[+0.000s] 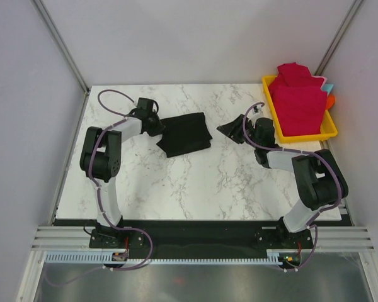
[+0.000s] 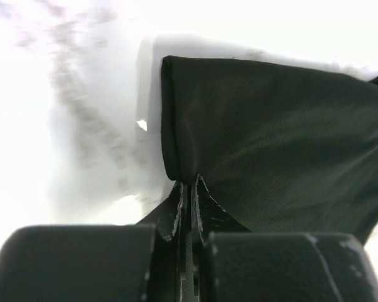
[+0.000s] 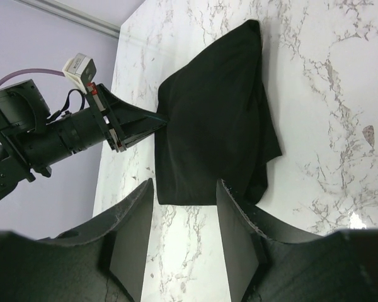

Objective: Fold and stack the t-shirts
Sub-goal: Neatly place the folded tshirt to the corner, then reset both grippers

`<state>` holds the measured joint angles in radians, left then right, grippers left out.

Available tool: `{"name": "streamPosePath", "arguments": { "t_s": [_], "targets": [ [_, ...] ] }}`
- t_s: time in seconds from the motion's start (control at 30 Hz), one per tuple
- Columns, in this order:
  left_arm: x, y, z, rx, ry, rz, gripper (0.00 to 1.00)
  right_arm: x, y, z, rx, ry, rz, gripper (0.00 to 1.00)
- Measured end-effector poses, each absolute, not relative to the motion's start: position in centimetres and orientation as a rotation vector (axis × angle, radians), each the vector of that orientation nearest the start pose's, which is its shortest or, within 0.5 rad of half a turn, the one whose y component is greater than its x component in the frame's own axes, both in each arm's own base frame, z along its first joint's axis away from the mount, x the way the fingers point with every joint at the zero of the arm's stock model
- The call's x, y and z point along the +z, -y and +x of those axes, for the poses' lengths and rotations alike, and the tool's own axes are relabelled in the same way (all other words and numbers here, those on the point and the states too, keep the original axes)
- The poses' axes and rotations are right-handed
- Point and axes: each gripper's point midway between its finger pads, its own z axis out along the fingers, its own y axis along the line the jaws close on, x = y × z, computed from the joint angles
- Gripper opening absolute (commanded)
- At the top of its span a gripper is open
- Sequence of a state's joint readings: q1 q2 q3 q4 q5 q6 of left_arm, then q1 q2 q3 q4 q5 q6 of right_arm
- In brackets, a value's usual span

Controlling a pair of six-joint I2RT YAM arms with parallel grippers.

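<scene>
A black t-shirt lies folded on the marble table, left of centre. My left gripper is shut on its left edge. In the left wrist view the closed tips pinch the rolled hem of the black cloth, which is slightly raised. My right gripper is open and empty, just right of the shirt and apart from it. In the right wrist view the right gripper frames the shirt's near edge. Crimson-red t-shirts are stacked in the tray.
The yellow tray stands at the table's back right corner, close behind my right arm. Small teal and orange items show beyond its right rim. Grey walls enclose the table on three sides.
</scene>
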<state>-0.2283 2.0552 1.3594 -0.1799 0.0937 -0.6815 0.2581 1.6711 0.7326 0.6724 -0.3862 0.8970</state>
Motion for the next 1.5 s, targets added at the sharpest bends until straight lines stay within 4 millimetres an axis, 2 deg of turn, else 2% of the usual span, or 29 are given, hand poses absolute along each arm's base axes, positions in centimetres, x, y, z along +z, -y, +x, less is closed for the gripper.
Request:
{"name": "streamPosePath", "arguments": {
  "t_s": [0.1,0.27,0.4,0.5,0.57,0.6,0.63,0.67,0.73,0.77,0.87,0.97,1.0,1.03,1.07,1.1,1.2,1.3,1.37,1.43,1.5],
  "targets": [
    [2.8,13.1,47.4,-0.380,-2.480,-0.534,0.02,13.3,-20.8,41.0,1.138,-1.943,0.330,0.52],
    [2.9,7.0,47.0,-0.094,-2.502,-0.560,0.02,13.3,-20.8,40.9,1.138,-1.945,0.331,0.51],
    [3.2,0.6,46.4,0.067,-2.518,-0.686,0.02,13.2,-20.8,40.9,1.138,-1.948,0.333,0.51],
    [3.0,-5.2,46.0,0.192,-2.516,-0.840,0.02,13.2,-20.7,40.7,1.139,-1.950,0.333,0.51],
    [2.8,-8.2,45.2,0.262,-2.499,-0.948,0.16,13.5,-20.7,40.7,1.142,-1.944,0.330,0.51],
    [2.8,-9.7,44.6,0.299,-2.487,-1.005,0.27,13.6,-20.8,40.7,1.144,-1.943,0.328,0.51],
    [2.8,-10.9,43.8,0.338,-2.477,-1.057,0.50,13.8,-20.8,40.7,1.145,-1.939,0.327,0.51],
    [2.8,-11.9,43.1,0.370,-2.467,-1.100,0.61,13.9,-20.8,40.6,1.146,-1.936,0.326,0.51],
    [3.3,-13.2,41.7,0.427,-2.439,-1.175,0.75,14.1,-20.8,40.6,1.148,-1.931,0.324,0.52],
    [3.7,-13.5,41.1,0.450,-2.431,-1.193,0.77,14.2,-20.8,40.6,1.149,-1.930,0.323,0.53],
    [5.5,-13.4,40.4,0.469,-2.408,-1.197,0.83,14.2,-20.8,40.6,1.149,-1.931,0.326,0.58],
    [8.8,-12.5,40.7,0.428,-2.353,-1.165,0.91,14.1,-20.8,40.6,1.150,-1.932,0.327,0.66],
    [10.1,-12.2,40.9,0.408,-2.327,-1.151,0.93,14.1,-20.8,40.6,1.147,-1.933,0.326,0.72],
    [11.4,-11.8,41.0,0.387,-2.302,-1.137,0.99,14.0,-20.7,40.6,1.143,-1.939,0.325,0.88],
    [13.3,-11.0,41.2,0.348,-2.270,-1.112,1.00,13.7,-20.7,40.5,1.135,-1.950,0.326,0.96],
    [14.6,-10.4,41.3,0.320,-2.245,-1.093,1.00,13.5,-20.7,40.5,1.126,-1.960,0.328,0.98],
    [18.7,-6.9,41.7,0.192,-2.168,-1.008,1.00,12.7,-20.3,40.2,1.037,-2.011,0.337,0.98],
    [21.4,-1.1,41.2,0.028,-2.117,-0.866,1.00,13.8,-20.2,39.7,0.901,-2.027,0.305,0.98],
    [21.3,3.0,39.9,-0.076,-2.117,-0.758,1.00,16.0,-20.3,39.3,0.823,-1.984,0.270,0.98],
    [20.2,6.4,38.0,-0.177,-2.131,-0.662,1.00,18.9,-19.9,38.6,0.759,-1.896,0.243,0.98],
    [18.7,8.0,36.4,-0.260,-2.132,-0.615,1.00,21.5,-18.4,37.6,0.695,-1.782,0.237,0.98]
  ]
}}
